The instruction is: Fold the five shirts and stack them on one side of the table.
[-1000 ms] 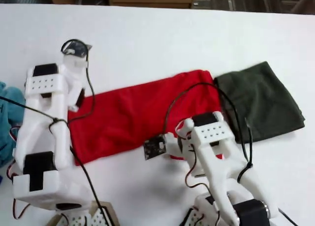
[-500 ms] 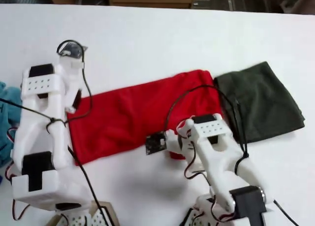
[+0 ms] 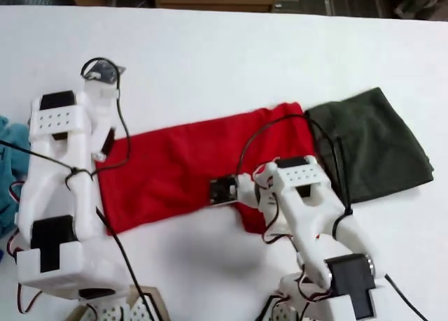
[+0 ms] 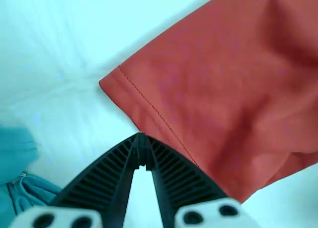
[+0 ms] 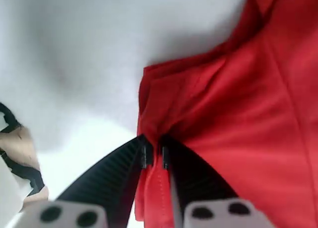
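Over the last 1 s my right arm has edged farther over the red shirt point(image 3: 175, 163), bunching a fold under it. My right end effector point(image 5: 154, 153) is pinched shut on that shirt's near hem at its right end, beside the folded dark green shirt point(image 3: 371, 143). The red shirt lies as 1 long band slanting across the bench point(image 3: 210, 55) toward my left arm. My left end effector point(image 4: 141, 141) is closed and empty, just beside the band's left corner, so it is the nearer 1 there.
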Controlling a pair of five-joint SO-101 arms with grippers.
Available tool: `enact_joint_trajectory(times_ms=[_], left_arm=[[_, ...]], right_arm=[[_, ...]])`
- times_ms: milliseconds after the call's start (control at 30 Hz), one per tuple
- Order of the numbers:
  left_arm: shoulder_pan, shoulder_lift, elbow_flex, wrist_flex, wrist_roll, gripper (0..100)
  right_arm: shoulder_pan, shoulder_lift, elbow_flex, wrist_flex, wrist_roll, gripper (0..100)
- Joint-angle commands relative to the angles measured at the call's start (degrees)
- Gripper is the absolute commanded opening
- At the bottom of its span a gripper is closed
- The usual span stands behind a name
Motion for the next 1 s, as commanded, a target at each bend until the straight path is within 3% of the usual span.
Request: enact_joint_trajectory(times_ms=[0, 467, 700, 967], left_arm=[[-0.5, -1.8, -1.7, 0.4, -0.4, 2], [-0.5, -1.8, -1.7, 0.4, -0.4, 2], [-0.5, -1.8, -1.7, 0.4, -0.4, 2], [-0.5, -1.8, -1.7, 0.4, -0.4, 2]], right_arm=[[0.5, 0.9, -0.3, -0.2, -0.7, 2.0], [0.3, 1.3, -0.3, 1.8, -0.6, 2.9], [0.2, 0.9, -2.2, 7.2, -0.5, 31.0], [-2.1, 1.0, -1.8, 7.4, -0.7, 27.6]])
